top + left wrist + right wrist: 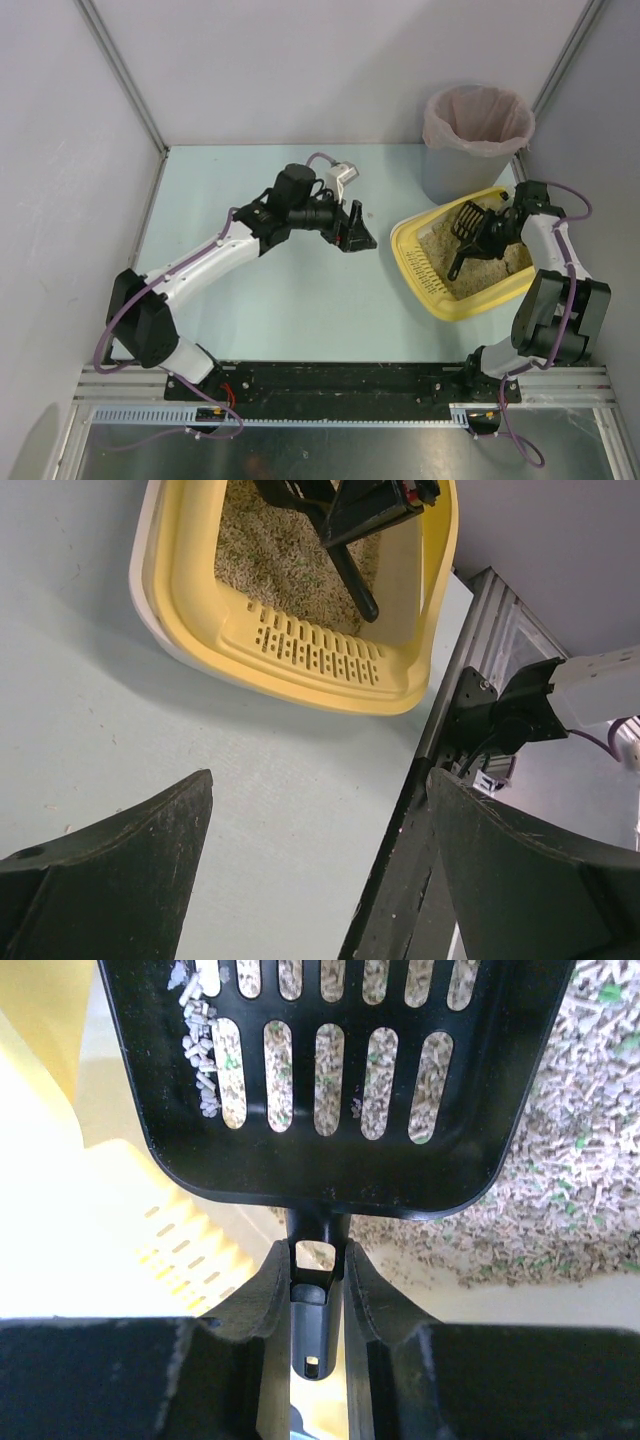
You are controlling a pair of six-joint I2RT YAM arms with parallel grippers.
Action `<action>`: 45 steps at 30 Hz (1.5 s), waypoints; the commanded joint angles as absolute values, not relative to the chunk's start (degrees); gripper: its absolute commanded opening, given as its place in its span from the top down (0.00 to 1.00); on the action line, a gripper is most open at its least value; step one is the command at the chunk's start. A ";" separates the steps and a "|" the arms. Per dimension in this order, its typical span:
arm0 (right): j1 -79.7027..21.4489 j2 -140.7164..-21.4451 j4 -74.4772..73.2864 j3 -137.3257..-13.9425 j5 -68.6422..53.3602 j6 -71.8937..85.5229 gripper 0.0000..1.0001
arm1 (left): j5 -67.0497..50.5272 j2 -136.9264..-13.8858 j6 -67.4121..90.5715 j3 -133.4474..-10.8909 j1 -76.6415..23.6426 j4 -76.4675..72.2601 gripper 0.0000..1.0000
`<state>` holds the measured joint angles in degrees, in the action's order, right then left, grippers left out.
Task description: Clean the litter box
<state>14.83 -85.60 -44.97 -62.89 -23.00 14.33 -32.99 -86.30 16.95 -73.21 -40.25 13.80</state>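
Observation:
The yellow litter box lies at the right of the table, tilted, with beige pellet litter inside. A black slotted scoop hangs over the litter, and my right gripper is shut on its handle. In the right wrist view the scoop holds a few pale pellets at its left side, and the right gripper pinches its neck. My left gripper hovers open and empty over the table's middle, left of the box. The left wrist view shows the left gripper aimed toward the litter box.
A grey round bin with a pink bag liner stands at the back right, just behind the box. Grey walls enclose the table on three sides. The black rail of the arm mounts runs along the near edge.

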 commanded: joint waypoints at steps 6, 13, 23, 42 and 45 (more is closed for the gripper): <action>12.05 -81.83 -56.68 -66.01 -19.35 8.00 1.00 | -28.04 -93.23 19.68 -82.51 -44.99 12.04 0.10; 9.41 -76.29 -57.30 -66.01 -19.42 7.56 1.00 | -26.19 -104.05 23.11 -94.73 -48.51 12.04 0.11; 1.68 -68.83 -59.06 -66.01 -16.00 8.08 1.00 | -24.61 -116.53 24.96 -106.87 -49.57 11.95 0.13; -6.86 -64.52 -58.01 -66.01 -15.65 7.65 1.00 | -25.49 -126.12 26.37 -116.10 -49.57 11.95 0.46; -6.68 -63.72 -57.57 -65.92 -14.68 7.91 1.00 | -26.45 -126.30 27.07 -115.93 -49.40 11.95 0.68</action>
